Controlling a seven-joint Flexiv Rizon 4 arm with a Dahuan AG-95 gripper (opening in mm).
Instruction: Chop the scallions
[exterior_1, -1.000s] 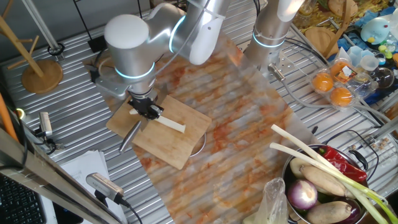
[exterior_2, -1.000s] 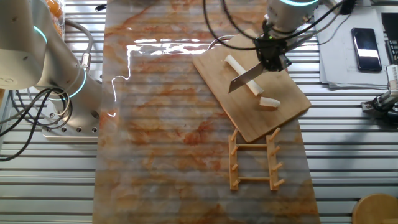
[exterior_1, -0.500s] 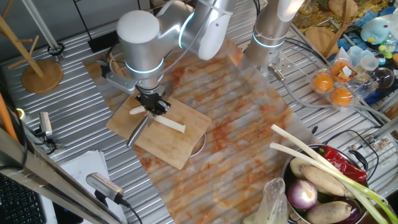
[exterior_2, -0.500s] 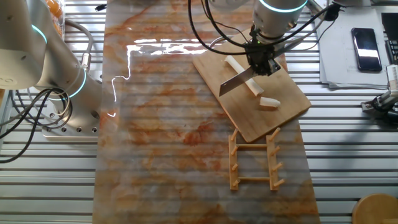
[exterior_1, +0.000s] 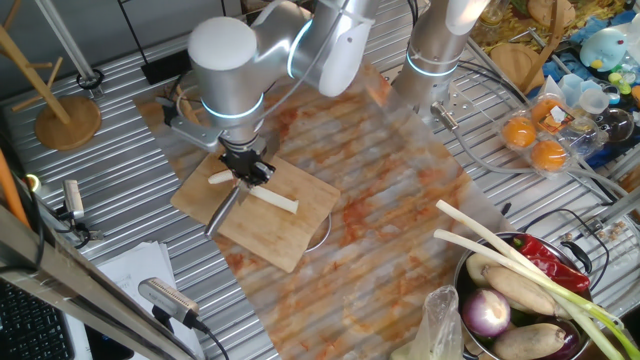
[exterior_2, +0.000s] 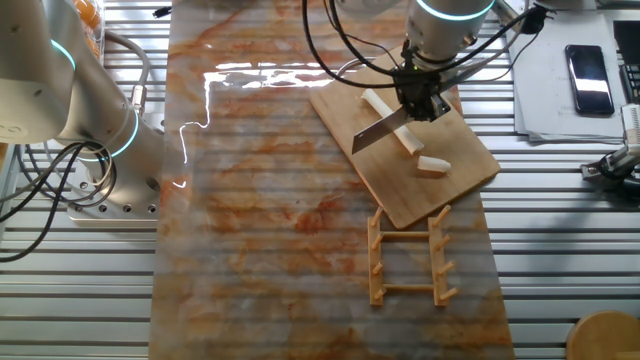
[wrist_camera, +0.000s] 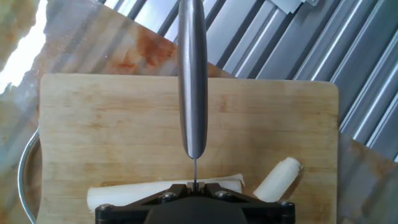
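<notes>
one fixed view: gripper (exterior_1: 245, 173) closed on knife (exterior_1: 224, 207) over board (exterior_1: 255, 208); long scallion piece (exterior_1: 272, 200) and short chunk (exterior_1: 220, 177) on board, either side of gripper | other fixed view: blade angled over board (exterior_2: 405, 150), scallion pieces (exterior_2: 410, 143) beside it | hand view: knife (wrist_camera: 192, 74) edge-on above long piece (wrist_camera: 124, 195), chunk (wrist_camera: 277, 179) apart

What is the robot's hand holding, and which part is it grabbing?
The gripper holds a shiny steel knife, pinched at its top edge near the handle end. The blade points down at the wooden chopping board.
</notes>
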